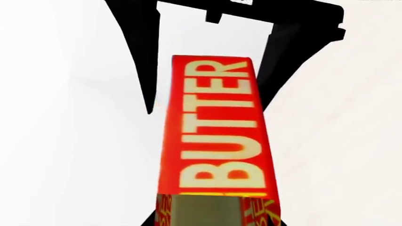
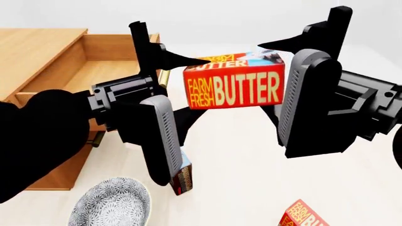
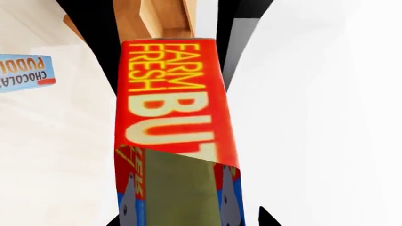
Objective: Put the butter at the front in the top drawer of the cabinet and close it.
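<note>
head view: butter (image 2: 236,87) held aloft between left end effector (image 2: 164,101) and right end effector (image 2: 295,80); both apparently pinching it.

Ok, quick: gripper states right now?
Left gripper: jaws around the butter, whether gripping cannot be told.
Right gripper: closed, holding the butter.
</note>
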